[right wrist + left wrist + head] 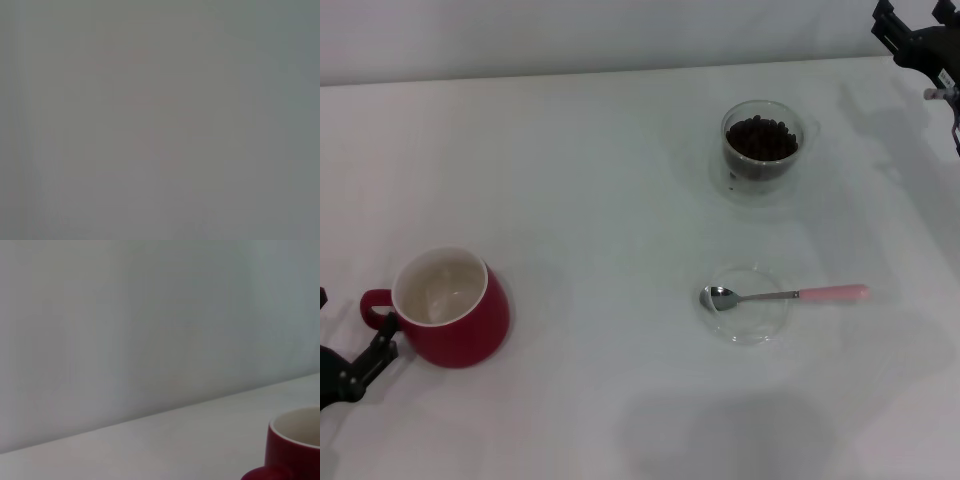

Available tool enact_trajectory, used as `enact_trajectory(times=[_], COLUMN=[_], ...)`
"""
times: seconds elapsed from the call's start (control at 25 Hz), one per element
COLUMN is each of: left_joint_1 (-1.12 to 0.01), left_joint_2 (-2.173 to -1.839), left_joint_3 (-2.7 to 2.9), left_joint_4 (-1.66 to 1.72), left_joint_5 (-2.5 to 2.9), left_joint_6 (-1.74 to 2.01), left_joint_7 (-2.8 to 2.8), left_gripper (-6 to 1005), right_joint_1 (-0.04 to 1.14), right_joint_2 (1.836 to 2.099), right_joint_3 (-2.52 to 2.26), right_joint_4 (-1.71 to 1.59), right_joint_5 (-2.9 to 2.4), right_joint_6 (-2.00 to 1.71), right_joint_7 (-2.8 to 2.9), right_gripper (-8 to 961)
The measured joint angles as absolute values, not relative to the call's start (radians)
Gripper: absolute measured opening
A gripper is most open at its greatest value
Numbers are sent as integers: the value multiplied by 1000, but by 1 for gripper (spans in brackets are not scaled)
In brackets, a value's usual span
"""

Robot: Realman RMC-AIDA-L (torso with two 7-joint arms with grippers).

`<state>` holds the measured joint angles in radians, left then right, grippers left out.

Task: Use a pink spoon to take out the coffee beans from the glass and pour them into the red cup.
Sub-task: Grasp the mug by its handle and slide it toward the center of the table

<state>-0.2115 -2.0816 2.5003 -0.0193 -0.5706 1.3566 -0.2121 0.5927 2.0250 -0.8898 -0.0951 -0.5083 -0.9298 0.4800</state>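
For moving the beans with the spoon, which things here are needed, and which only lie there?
Needed:
- pink spoon, bowl resting in the dish
- coffee beans in the glass
- red cup, beside the left gripper
- right gripper, far at the table's corner

Only lying there:
- shallow clear glass dish under the spoon

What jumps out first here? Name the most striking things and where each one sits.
The glossy red cup stands out at the near left of the white table, the left gripper right by its handle. Far right, the glass holds dark coffee beans. Nearer, the pink spoon rests its bowl in a shallow glass dish.
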Motion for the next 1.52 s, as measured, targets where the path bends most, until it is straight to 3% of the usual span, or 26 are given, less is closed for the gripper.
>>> enact_trajectory(times=[0.8, 1.24, 1.52], left_joint_1=[-253, -270, -275], left_joint_2=[-2082, -2080, -2081], left_joint_3=[2489, 2490, 2488], left_joint_4=[-6, -4, 6], left_joint_5=[-591, -592, -592], left_joint_6=[1297, 1279, 1279], left_joint_7=[-219, -180, -128], left_gripper=[876, 811, 564], right_joint_1=[579, 586, 587], right_joint_2=[2025, 2026, 2026], right_joint_3=[-890, -889, -886], right_joint_4=[-95, -95, -99], right_joint_5=[-509, -508, -508], right_joint_6=[-939, -939, -939], right_joint_7=[480, 480, 480], right_gripper=[861, 860, 860])
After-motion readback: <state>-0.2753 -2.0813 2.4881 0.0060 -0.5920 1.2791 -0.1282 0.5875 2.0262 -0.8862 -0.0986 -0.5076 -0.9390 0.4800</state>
